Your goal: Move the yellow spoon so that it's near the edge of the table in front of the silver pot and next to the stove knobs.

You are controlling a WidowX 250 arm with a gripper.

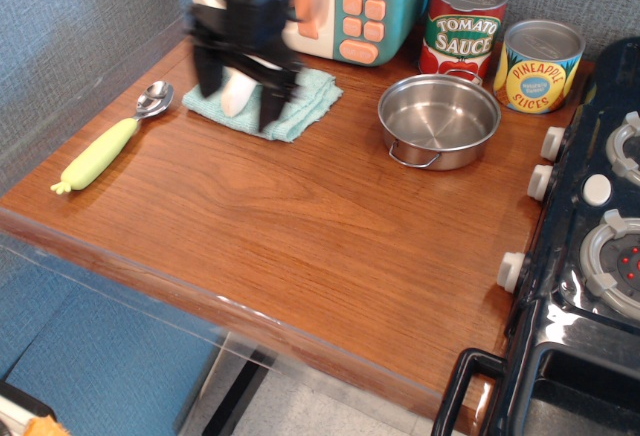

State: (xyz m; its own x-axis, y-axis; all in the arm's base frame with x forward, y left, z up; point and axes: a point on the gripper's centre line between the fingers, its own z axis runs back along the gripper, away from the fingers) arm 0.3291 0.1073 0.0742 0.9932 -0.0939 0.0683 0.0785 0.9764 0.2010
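We saw the gripper blurred above the teal cloth, in front of the toy microwave. Its 2 dark fingers pointed down and stood well apart, so the jaws were spread wide and held nothing. Between them showed the white stem of a toy mushroom lying on the cloth; whether either finger touched the cloth or the mushroom, we could not tell through the blur.

The yellow spoon lay flat at the left side of the worktop, well apart from the gripper, its silver bowl toward the back (nearest the cloth's left corner) and its nubbed handle tip pointing toward the front left corner.

The silver pot sat upright at the right rear of the worktop, with 1 loop handle facing the front. Behind it stood 2 tins, a tomato sauce can and a pineapple slices can. The stove knobs, 3 white ones, ran along the side of the black stove at the worktop's right edge.
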